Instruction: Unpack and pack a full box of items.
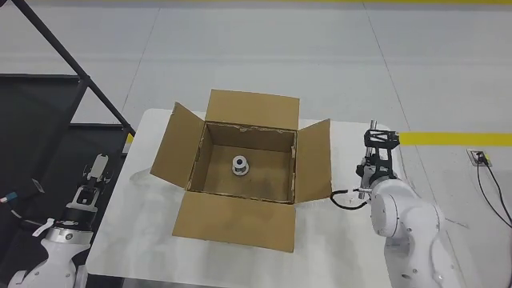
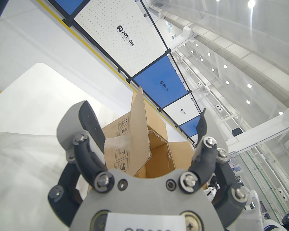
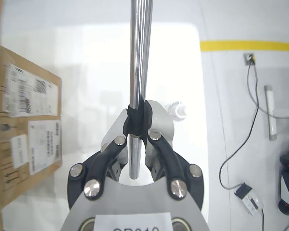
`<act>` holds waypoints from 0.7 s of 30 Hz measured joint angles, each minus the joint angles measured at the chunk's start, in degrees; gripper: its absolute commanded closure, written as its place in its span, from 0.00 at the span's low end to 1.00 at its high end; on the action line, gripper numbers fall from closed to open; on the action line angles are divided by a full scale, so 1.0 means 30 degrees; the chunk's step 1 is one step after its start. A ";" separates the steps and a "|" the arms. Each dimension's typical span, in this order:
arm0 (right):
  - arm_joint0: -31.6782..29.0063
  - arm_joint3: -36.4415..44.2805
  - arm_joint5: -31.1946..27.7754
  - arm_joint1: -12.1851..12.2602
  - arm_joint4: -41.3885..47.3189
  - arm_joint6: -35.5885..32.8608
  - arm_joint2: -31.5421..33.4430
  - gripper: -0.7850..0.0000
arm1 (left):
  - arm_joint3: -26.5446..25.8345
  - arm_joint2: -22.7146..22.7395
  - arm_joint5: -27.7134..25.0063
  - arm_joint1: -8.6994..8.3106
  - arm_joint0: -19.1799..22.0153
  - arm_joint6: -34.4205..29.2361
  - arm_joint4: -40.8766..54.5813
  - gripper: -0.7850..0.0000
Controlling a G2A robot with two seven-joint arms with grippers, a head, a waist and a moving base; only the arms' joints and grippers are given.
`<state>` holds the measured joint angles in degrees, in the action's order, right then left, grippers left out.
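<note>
An open cardboard box (image 1: 240,168) stands mid-table with all its flaps folded out. A small white and grey round item (image 1: 238,165) lies on its floor. My right gripper (image 3: 137,118) is shut on a shiny metal rod (image 3: 139,49) that runs straight out past its fingertips. This gripper (image 1: 379,146) is above the table's right edge, just right of the box's right flap (image 3: 26,121). My left gripper (image 2: 144,118) is open and holds nothing. It points up at the box's side (image 2: 159,150) from beyond the table's left edge (image 1: 97,165).
The white table (image 1: 144,232) has bare strips left and right of the box. A small white part (image 3: 177,110) shows just behind the right gripper's finger. On the floor to the right are cables (image 3: 252,111), a socket (image 3: 249,57) and a yellow line (image 1: 456,138).
</note>
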<state>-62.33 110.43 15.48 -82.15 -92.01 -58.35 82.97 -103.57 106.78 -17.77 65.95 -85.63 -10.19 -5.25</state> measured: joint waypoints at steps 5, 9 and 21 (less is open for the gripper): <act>-0.0113 0.2819 0.1562 -0.0259 -0.3034 0.2223 -0.2848 1.00 | 0.0000 0.0000 0.0000 0.0000 0.0000 0.0000 0.0000 0.00; 0.0947 0.2705 0.0280 -0.0524 -0.2639 0.2932 -0.5278 1.00 | 0.0000 0.0000 0.0000 0.0000 0.0000 0.0000 0.0000 0.00; 1.0199 -0.9989 -0.5059 -0.2377 0.4084 0.0907 -1.0477 1.00 | 0.0000 0.0000 0.0000 0.0000 0.0000 0.0000 0.0000 0.00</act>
<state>-31.73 80.47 0.31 -89.29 -79.76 -55.63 51.54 -103.57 106.78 -17.77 65.95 -85.63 -10.19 -5.25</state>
